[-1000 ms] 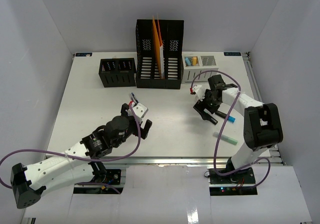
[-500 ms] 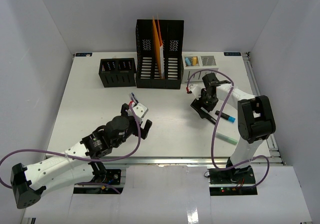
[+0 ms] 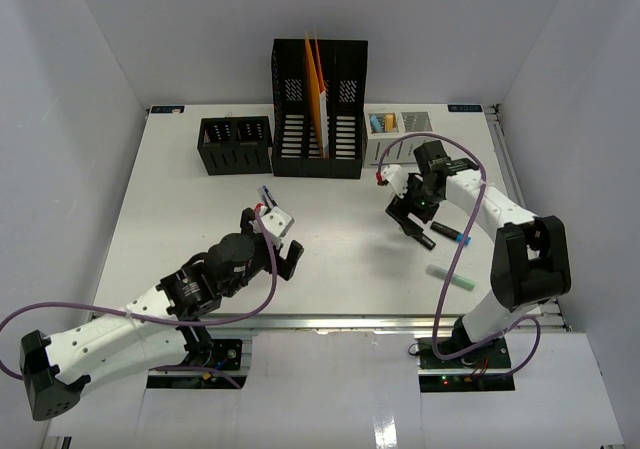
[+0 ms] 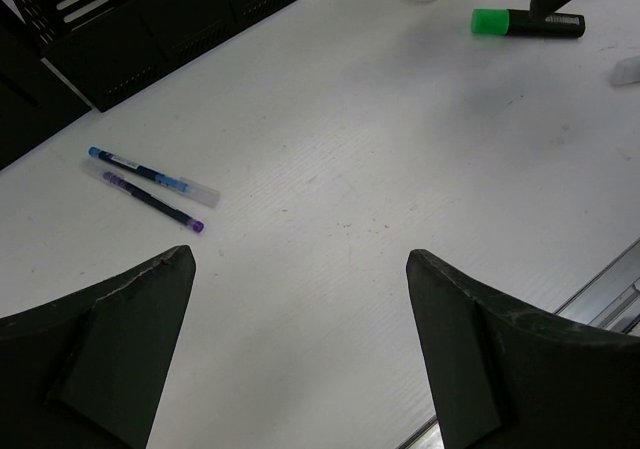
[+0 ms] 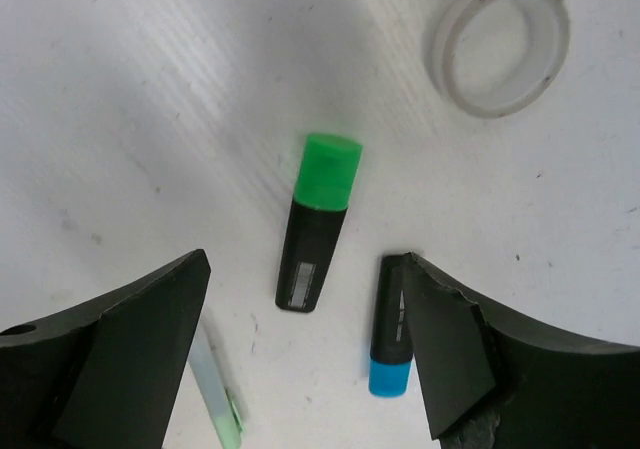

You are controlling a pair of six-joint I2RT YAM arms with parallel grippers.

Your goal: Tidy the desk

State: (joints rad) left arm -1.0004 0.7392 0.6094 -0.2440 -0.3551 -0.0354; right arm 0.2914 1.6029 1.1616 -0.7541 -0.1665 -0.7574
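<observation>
The desk [image 3: 180,199] is being shown from above as a white top spread under both arms, with loose pens lying on its right half. The right gripper [image 3: 410,219] is being held over that half, jaws wide apart and nothing between them. In the right wrist view a green highlighter [image 5: 318,231] is being framed straight below the gap, its long axis running from 12 o'clock, the cap end, to about 6 o'clock, so the jaws at 9 and 3 are being presented across it. A blue-capped marker [image 5: 390,329] is being crowded just beside the 3 o'clock jaw. The left gripper [image 3: 280,254], also wide and empty, is being held well apart; the right arm is judged nearer.
</observation>
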